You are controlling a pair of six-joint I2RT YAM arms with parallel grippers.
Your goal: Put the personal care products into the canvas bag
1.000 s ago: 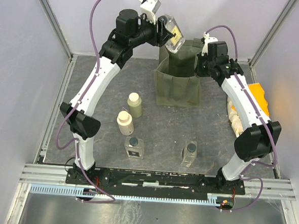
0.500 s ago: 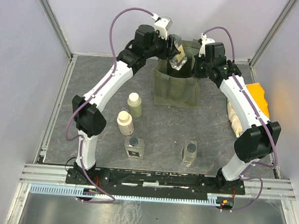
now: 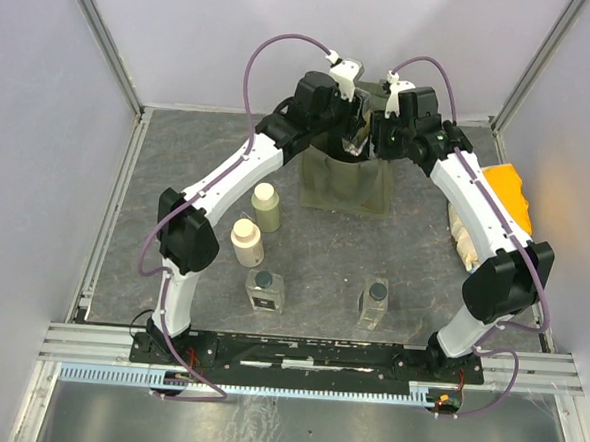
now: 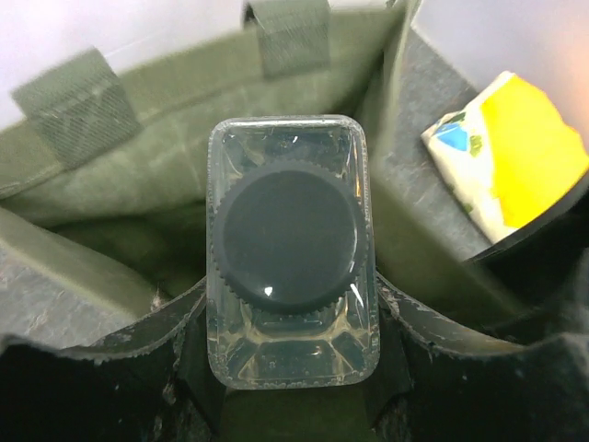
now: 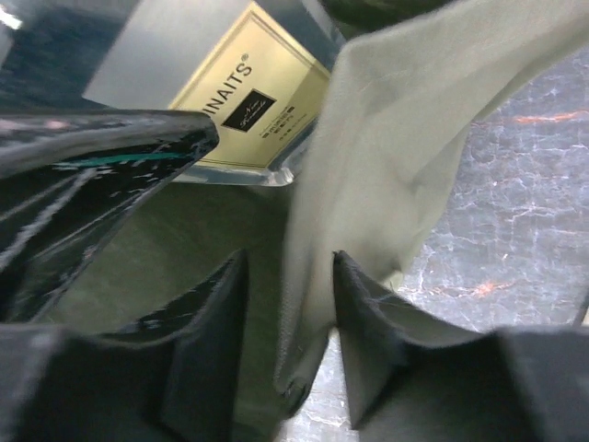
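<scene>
My left gripper (image 3: pixel 354 127) is shut on a clear square bottle (image 4: pixel 290 249) with a dark cap, held over the open mouth of the olive-green canvas bag (image 3: pixel 345 184). The bag's inside (image 4: pixel 138 203) lies right below the bottle. My right gripper (image 5: pixel 290 261) is at the bag's right rim, its jaws apart with the fabric wall (image 5: pixel 368 166) hanging loosely between them. The held bottle's yellow label (image 5: pixel 248 101) shows just beyond it. On the table stand an olive-green bottle (image 3: pixel 267 207), a cream bottle (image 3: pixel 247 242) and two clear square bottles (image 3: pixel 265 289) (image 3: pixel 374 303).
An orange and cream soft packet (image 3: pixel 502 199) lies at the right edge, under the right arm; its yellow end (image 4: pixel 515 157) shows past the bag. Grey walls close in the mat (image 3: pixel 178 174) at the back and sides.
My left arm has swung right and down, carrying the clear bottle from above the bag's left side to over its mouth. The right gripper's jaws have parted at the bag's rim.
</scene>
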